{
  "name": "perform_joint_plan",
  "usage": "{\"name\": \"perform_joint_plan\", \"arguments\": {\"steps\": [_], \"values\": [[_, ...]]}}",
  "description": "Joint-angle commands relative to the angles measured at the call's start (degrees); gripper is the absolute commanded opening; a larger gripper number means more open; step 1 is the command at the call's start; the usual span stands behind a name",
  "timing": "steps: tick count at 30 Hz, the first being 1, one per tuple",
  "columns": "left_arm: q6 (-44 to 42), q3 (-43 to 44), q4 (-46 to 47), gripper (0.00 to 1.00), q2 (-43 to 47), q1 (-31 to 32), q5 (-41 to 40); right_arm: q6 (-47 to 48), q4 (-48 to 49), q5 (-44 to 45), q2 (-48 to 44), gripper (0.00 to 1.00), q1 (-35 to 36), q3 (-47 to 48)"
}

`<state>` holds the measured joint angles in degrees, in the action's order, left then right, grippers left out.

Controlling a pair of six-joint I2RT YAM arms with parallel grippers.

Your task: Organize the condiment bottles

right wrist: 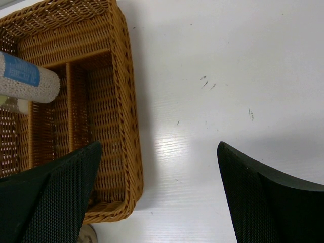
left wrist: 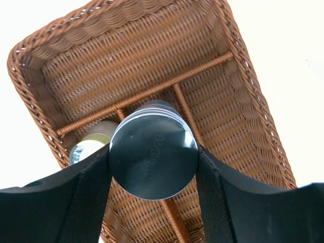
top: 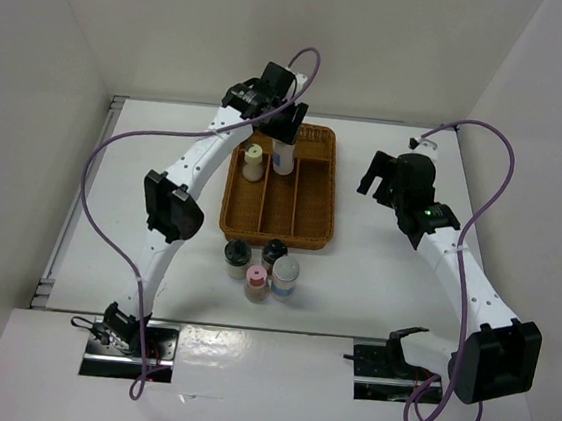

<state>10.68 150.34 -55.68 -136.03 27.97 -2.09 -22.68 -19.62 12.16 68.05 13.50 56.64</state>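
My left gripper (top: pixel 282 120) is shut on the shiny round cap of a white bottle (top: pixel 284 157), which I am lowering into the far end of the wicker basket (top: pixel 310 236). In the left wrist view the gripper (left wrist: pixel 153 152) has a finger on each side of the cap (left wrist: pixel 152 157). A cream bottle (top: pixel 254 162) stands beside it in the left compartment. Two black-capped bottles (top: pixel 237 256) (top: pixel 274 253), a pink one (top: pixel 257 285) and a pale grey one with a blue label (top: pixel 285 276) stand in front of the basket. My right gripper (top: pixel 373 175) is open and empty, right of the basket.
The basket (right wrist: pixel 121 126) has long compartments split by wicker dividers (left wrist: pixel 152 91). In the right wrist view the open gripper (right wrist: pixel 158 152) hangs over bare white table (right wrist: pixel 228 76) beside the basket's wall. White walls enclose the table on three sides.
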Motion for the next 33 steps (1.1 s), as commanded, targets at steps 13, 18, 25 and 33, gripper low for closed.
{"name": "perform_joint_plan", "arguments": {"steps": [13, 18, 25, 33], "values": [[0.05, -0.94, 4.79, 0.49, -2.83, 1.48, -4.50, 0.53, 2.39, -0.03, 0.50, 0.98, -0.40, 0.14], [0.05, 2.23, 4.26, 0.50, -5.21, 1.48, -5.12, 0.53, 1.87, -0.03, 0.50, 0.98, -0.40, 0.66], [0.05, 5.40, 1.10, 0.83, -6.62, 1.48, -4.59, 0.53, 1.25, -0.56, -0.11, 0.98, -0.40, 0.66], [0.05, -9.96, 0.49, 1.00, 10.14, 1.48, -6.61, 0.53, 0.20, -0.56, -0.11, 0.98, -0.40, 1.72]]}}
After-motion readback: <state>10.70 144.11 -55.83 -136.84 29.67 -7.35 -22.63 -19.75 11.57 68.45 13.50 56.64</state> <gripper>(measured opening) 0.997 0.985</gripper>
